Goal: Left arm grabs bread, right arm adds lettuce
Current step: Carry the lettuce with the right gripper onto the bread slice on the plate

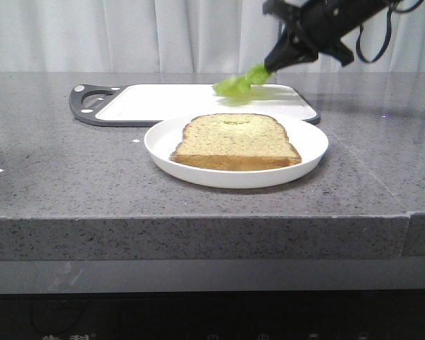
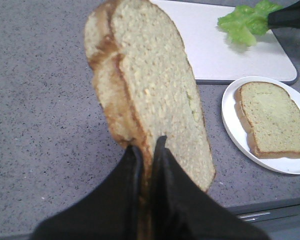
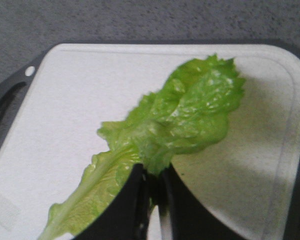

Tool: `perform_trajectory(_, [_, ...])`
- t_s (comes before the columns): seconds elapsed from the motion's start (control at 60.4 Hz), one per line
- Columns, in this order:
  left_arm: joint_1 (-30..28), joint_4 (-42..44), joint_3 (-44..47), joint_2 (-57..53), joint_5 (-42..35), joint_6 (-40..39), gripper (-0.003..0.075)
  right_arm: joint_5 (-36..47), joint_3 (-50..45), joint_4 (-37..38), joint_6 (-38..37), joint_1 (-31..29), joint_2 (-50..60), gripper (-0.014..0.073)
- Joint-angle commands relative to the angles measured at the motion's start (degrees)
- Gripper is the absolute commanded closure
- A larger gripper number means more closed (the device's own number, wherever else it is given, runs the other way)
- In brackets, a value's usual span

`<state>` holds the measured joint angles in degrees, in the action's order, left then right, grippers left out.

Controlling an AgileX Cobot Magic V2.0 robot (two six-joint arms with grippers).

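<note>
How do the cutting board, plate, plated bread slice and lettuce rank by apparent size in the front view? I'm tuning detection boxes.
1. Cutting board, widest, though farthest away.
2. Plate.
3. Bread slice on the plate.
4. Lettuce, clearly smallest, held in the right pincer.

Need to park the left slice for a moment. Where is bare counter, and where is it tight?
Bare counter lies left of the white plate and in front of the cutting board handle. More lies right of the plate. The plate is filled by a bread slice, and the right end effector holds lettuce over the board's right end.
</note>
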<state>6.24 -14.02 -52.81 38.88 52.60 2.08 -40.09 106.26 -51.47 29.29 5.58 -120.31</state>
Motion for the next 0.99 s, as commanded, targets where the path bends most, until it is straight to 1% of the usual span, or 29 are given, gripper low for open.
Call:
perform_trajectory(0.0, [-0.08,-1.09,-1.4,-0.06,-3.92,-0.3,0.0741,-2.1,1.3,-2.81,1.9,-0.19,8.19,0.066])
perform_trajectory(0.083, [-0.08,-1.09,-1.4,-0.06,-3.92,-0.3,0.0741,-3.29,-1.89,-5.24,5.53,0.0,12.87,0.066])
perform_trajectory(0.166, [-0.08,-1.09,-1.4,-0.06,-3.92,-0.3,0.0741,-2.79,-7.9,-9.5,9.65,0.0,18.02,0.066])
perform_trajectory(0.199, [-0.08,-1.09,-1.4,-0.06,-3.92,-0.3,0.0741,-2.79,-11.36,-12.16,13.23,0.0,20.61,0.066])
perform_trajectory(0.265, [-0.08,-1.09,-1.4,-0.06,-3.92,-0.3,0.0741,-2.93,-17.55,-17.14,17.64,0.0,24.34,0.066])
perform_trajectory(0.398, [-0.08,-1.09,-1.4,-0.06,-3.92,-0.3,0.0741,-5.09,-29.66,-27.09,29.25,0.0,31.46,0.066])
perform_trajectory(0.514, [-0.08,-1.09,-1.4,-0.06,-3.92,-0.3,0.0741,-8.26,-39.32,-34.22,39.53,0.0,35.4,0.066])
perform_trajectory(0.58, [-0.08,-1.09,-1.4,-0.06,-3.92,-0.3,0.0741,-10.31,-44.5,-37.56,43.91,0.0,36.61,0.066])
perform_trajectory(0.696, [-0.08,-1.09,-1.4,-0.06,-3.92,-0.3,0.0741,-12.07,-51.13,-41.13,47.64,0.0,36.7,0.066])
perform_trajectory(0.779, [-0.08,-1.09,-1.4,-0.06,-3.92,-0.3,0.0741,-12.07,-54.14,-41.6,48.79,0.0,35.83,0.066])
perform_trajectory(0.978, [-0.08,-1.09,-1.4,-0.06,-3.92,-0.3,0.0741,-12.83,-54.74,-41.76,49.14,0.4,31.87,0.066])
